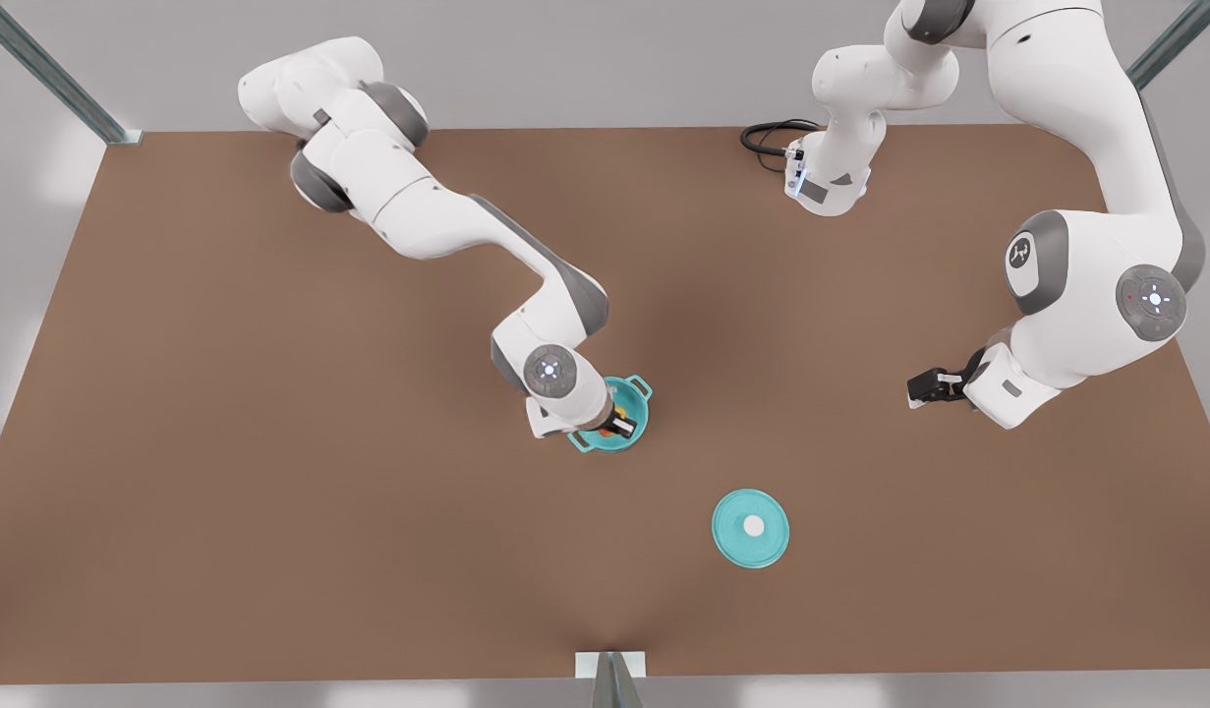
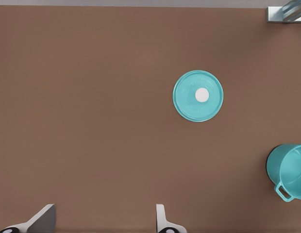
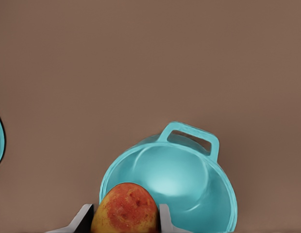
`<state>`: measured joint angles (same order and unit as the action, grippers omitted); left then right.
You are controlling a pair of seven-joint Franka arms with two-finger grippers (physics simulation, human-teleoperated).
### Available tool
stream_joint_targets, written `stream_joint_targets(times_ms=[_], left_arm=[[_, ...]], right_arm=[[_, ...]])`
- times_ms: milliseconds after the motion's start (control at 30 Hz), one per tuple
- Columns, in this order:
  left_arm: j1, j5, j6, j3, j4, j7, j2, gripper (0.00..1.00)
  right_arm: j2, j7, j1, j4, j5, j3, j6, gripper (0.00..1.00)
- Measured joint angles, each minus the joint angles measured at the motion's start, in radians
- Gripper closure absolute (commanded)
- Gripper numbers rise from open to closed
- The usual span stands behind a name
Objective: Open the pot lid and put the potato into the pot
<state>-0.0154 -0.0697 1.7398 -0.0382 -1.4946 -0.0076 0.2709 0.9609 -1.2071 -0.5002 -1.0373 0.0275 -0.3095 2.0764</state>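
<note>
The teal pot (image 1: 638, 395) stands uncovered near the table's middle, and its teal inside (image 3: 189, 184) holds nothing. My right gripper (image 1: 614, 421) hovers over the pot's near rim, shut on the yellow-orange, red-patched potato (image 3: 125, 208), which still sits between the fingers (image 3: 82, 218) above the opening. The pot lid (image 1: 751, 528), a flat teal disc with a white knob, lies on the table toward the front view's right of the pot. My left gripper (image 1: 924, 388) waits open at the front view's right, away from both; its wrist view takes in the lid (image 2: 198, 95) and the pot (image 2: 291, 170).
A black cable (image 1: 767, 138) lies at the table's back edge by the arm base. A metal bracket (image 1: 609, 669) sits at the front edge. Bare brown table (image 1: 270, 442) stretches across the front view's left half.
</note>
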Motion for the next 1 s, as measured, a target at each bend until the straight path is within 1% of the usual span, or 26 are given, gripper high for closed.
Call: stream_joint_targets(times_ms=[300, 333, 367, 467, 533, 567, 633, 700, 767, 867, 1000], left_arm=[[0.0, 0.0, 0.0, 0.0, 0.0, 0.003, 0.002, 0.0], [0.0, 0.0, 0.0, 0.0, 0.0, 0.003, 0.002, 0.0], [0.0, 0.0, 0.0, 0.0, 0.0, 0.003, 0.002, 0.0], [0.0, 0.0, 0.0, 0.0, 0.0, 0.004, 0.004, 0.0], [0.0, 0.0, 0.0, 0.0, 0.0, 0.004, 0.005, 0.0], [0.0, 0.0, 0.0, 0.0, 0.0, 0.004, 0.005, 0.0], [0.0, 0.0, 0.0, 0.0, 0.0, 0.005, 0.004, 0.0], [0.0, 0.0, 0.0, 0.0, 0.0, 0.005, 0.003, 0.0], [0.0, 0.0, 0.0, 0.0, 0.0, 0.005, 0.004, 0.0], [0.0, 0.0, 0.0, 0.0, 0.0, 0.005, 0.005, 0.0], [0.0, 0.0, 0.0, 0.0, 0.0, 0.006, 0.006, 0.0]], right_arm=[[0.008, -0.099, -0.01, -0.075, -0.003, -0.003, 0.065, 0.41], [0.007, -0.107, -0.01, -0.078, -0.003, -0.004, 0.066, 0.07], [0.006, -0.114, -0.01, -0.08, -0.003, -0.004, 0.067, 0.0], [-0.001, -0.135, -0.01, -0.08, -0.002, -0.005, 0.063, 0.0], [-0.063, -0.14, 0.024, -0.082, 0.01, 0.004, 0.026, 0.0], [-0.129, -0.13, 0.086, -0.106, 0.02, 0.006, -0.02, 0.0], [-0.278, -0.077, 0.29, -0.202, 0.055, 0.008, -0.133, 0.0], [-0.389, 0.018, 0.507, -0.246, 0.096, 0.009, -0.251, 0.0], [-0.477, 0.125, 0.65, -0.325, 0.125, 0.01, -0.335, 0.0], [-0.563, 0.267, 0.699, -0.383, 0.143, 0.006, -0.429, 0.0], [-0.578, 0.424, 0.702, -0.392, 0.152, 0.005, -0.541, 0.0]])
